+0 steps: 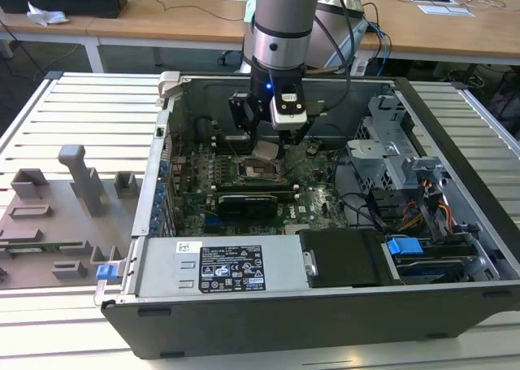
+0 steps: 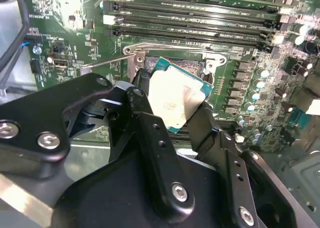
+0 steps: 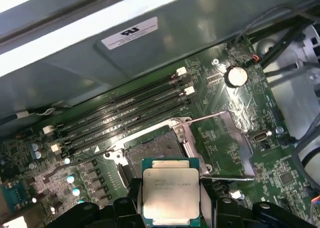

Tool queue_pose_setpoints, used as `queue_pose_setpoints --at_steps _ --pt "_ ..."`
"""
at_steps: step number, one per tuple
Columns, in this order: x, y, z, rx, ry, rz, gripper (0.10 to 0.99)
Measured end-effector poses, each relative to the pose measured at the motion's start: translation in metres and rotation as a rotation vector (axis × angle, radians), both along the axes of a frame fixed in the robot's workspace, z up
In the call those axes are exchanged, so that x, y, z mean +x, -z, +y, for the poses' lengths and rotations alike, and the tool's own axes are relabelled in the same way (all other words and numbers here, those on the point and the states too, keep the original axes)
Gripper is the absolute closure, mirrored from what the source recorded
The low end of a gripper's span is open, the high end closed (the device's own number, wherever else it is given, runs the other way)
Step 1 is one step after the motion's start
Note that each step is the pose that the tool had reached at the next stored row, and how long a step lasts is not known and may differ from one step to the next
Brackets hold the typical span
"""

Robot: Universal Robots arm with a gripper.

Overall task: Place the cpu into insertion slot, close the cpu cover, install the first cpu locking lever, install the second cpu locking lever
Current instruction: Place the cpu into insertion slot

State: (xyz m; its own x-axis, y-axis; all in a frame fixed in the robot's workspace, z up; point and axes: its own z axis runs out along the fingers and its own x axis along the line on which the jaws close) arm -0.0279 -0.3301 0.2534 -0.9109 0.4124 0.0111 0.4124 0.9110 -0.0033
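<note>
Claw point(image 1: 267, 150): closed on cpu point(image 3: 171, 190), gripping two opposite edges
Cpu: above slot point(image 3: 152, 150), not seated
Slot: uncovered, dark pin field visible

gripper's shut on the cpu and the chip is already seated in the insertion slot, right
Not quite. The gripper is shut on the cpu, but the chip is not seated. In the first wrist view, the insertion slot shows its dark pin field uncovered, and the cpu is held between the fingers, not in it.
</note>
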Motion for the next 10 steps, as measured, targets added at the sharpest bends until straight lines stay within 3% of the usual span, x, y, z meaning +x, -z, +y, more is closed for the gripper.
queue_pose_setpoints --at_steps 10 --pt "0.0 0.0002 0.0 -0.012 0.141 0.0002 0.541"
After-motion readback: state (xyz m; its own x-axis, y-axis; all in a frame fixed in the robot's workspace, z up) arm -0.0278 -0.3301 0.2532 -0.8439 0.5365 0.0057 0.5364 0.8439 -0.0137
